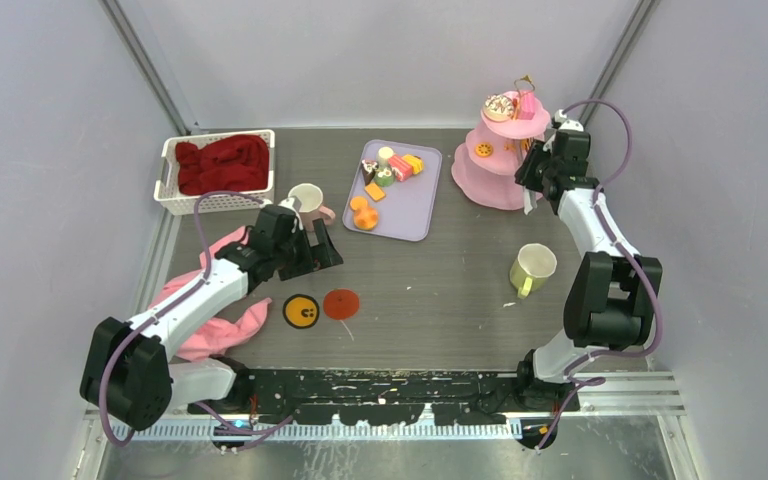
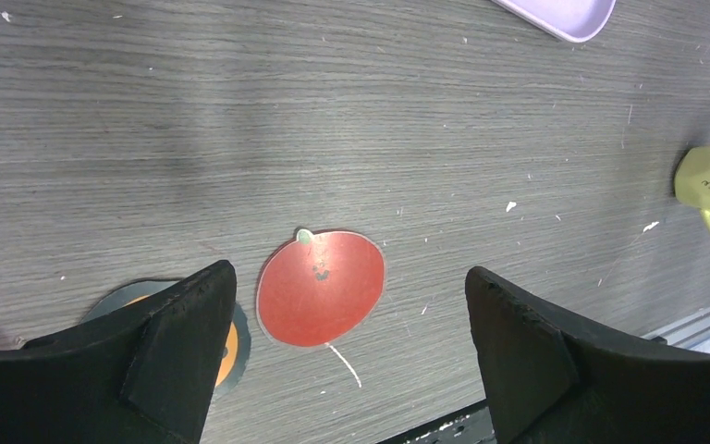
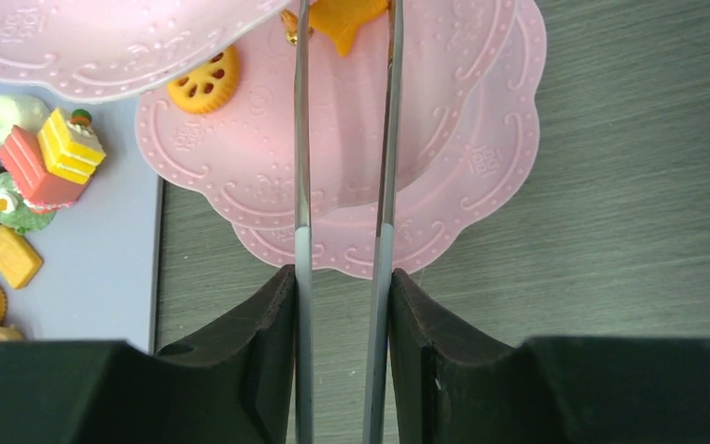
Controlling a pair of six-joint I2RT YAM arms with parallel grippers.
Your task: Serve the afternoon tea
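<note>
Toy cakes and biscuits (image 1: 388, 172) lie on a lilac tray (image 1: 415, 215). More sit on the pink tiered stand (image 1: 490, 178), among them a yellow round biscuit (image 3: 205, 81). My right gripper (image 3: 342, 273) is shut on long metal tweezers (image 3: 302, 185) that reach over the stand. An orange piece (image 3: 347, 18) lies between the tweezers' arms; their tips are out of frame. A cream mug (image 1: 305, 198) stands just behind my left gripper (image 1: 315, 250), which is open and empty. In the left wrist view that gripper (image 2: 348, 271) hangs over a red coaster (image 2: 322, 287). A yellow-green mug (image 1: 532, 268) stands at the right.
An orange coaster (image 1: 301, 311) lies beside the red coaster (image 1: 341, 303). A pink cloth (image 1: 210, 315) lies under the left arm. A white basket (image 1: 175, 205) with a red cloth (image 1: 222, 163) stands at the back left. Walls close in on both sides.
</note>
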